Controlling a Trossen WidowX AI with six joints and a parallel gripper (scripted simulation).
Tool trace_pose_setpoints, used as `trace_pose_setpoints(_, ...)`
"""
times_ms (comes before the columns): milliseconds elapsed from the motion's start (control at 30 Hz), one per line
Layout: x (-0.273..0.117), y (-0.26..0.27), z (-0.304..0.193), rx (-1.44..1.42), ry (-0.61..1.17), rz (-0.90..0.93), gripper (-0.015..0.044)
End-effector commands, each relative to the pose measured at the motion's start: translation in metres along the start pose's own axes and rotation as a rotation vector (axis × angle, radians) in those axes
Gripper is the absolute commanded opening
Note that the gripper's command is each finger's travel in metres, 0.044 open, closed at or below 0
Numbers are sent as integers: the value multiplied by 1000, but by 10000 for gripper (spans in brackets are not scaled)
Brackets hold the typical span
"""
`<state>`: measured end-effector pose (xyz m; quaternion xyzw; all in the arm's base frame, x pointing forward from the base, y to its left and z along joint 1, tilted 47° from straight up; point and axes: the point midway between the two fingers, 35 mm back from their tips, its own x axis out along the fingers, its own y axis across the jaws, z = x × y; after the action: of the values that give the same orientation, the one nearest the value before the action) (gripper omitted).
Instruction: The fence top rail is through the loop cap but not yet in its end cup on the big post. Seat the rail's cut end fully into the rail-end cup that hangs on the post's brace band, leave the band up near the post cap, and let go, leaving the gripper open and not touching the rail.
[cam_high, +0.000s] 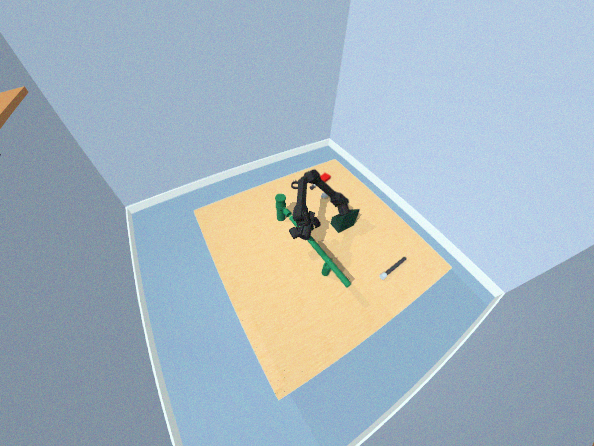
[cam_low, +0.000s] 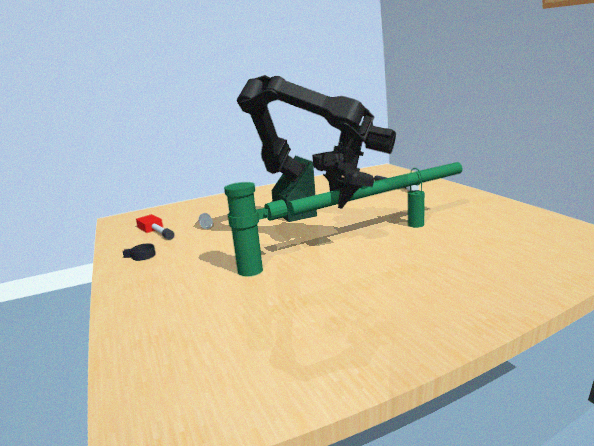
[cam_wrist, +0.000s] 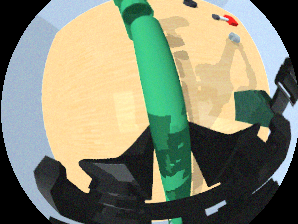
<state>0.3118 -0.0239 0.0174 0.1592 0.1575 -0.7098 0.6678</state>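
The green rail (cam_high: 330, 262) (cam_low: 312, 201) (cam_wrist: 160, 85) slopes through the thin loop on the short post (cam_high: 326, 270) (cam_low: 416, 210). My gripper (cam_high: 303, 234) (cam_low: 342, 196) (cam_wrist: 171, 137) is shut on the rail, a finger on each side. The rail's cut end is close to the rail-end cup (cam_low: 275, 210) (cam_wrist: 136, 10). In the wrist view the cup's dark mouth shows just beyond the end, so the end is not inside; whether they touch is unclear. The cup hangs on the brace band (cam_low: 243, 220) around the upper part of the upright big post (cam_high: 280, 207) (cam_low: 248, 252), below its cap.
The arm's dark green base (cam_high: 345, 220) (cam_low: 301, 187) stands behind the rail. A red block (cam_high: 325, 177) (cam_low: 149, 223) with a rod, a black ring (cam_low: 142, 252) and a clear piece (cam_low: 205, 221) lie beyond the big post. A dark rod (cam_high: 396, 266) lies on the other side.
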Motion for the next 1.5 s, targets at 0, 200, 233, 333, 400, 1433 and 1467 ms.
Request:
trace_pose_setpoints(0,-4,3,2,-1,-1,5,0)
trace_pose_setpoints(200,-7,6,4,-1,-1,5,0)
trace_pose_setpoints(233,-8,6,5,-1,-1,5,0)
trace_pose_setpoints(333,-9,8,5,-1,-1,5,0)
trace_pose_setpoints(400,-10,8,6,-1,-1,5,0)
trace_pose_setpoints(1433,2,5,25,-13,-4,-7,0)
trace_pose_setpoints(1467,2,5,25,-13,-4,-7,0)
